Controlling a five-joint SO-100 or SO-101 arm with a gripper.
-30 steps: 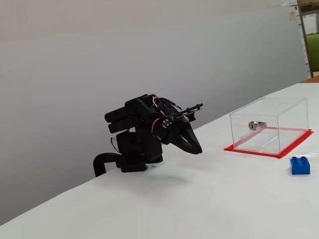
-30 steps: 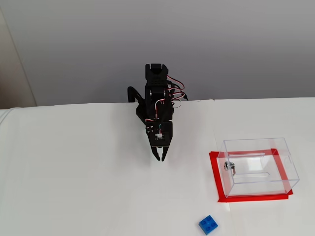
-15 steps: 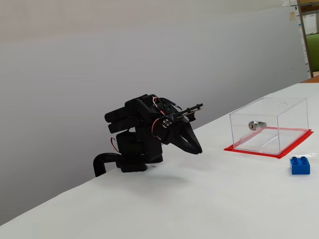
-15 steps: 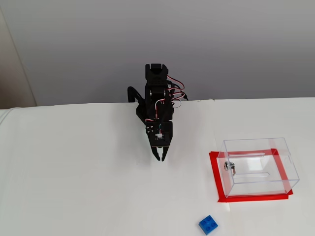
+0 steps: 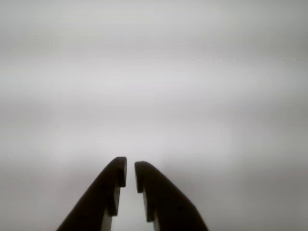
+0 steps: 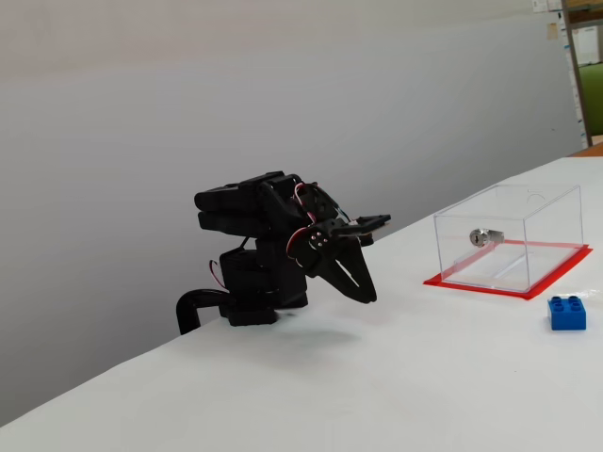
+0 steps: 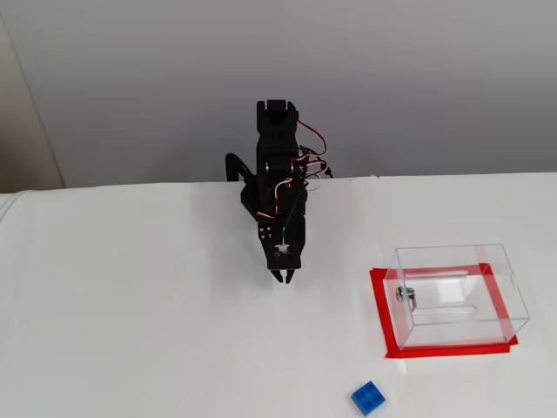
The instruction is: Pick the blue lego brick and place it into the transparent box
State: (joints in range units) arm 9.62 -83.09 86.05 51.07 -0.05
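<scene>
Wrist view shows the gripper point(image 5: 130, 169) nearly closed, a narrow slit between its tips, holding nothing. Both fixed views put the blue lego brick point(image 7: 369, 398) on the table point(image 7: 130, 348), near the transparent box point(image 7: 459, 296) and just outside it.

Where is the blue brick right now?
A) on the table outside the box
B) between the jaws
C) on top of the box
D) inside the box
A: in both fixed views the brick lies on the bare table just outside the box, apart from its red rim, and far from the gripper, whose nearly closed jaws hold nothing in the wrist view.
</scene>
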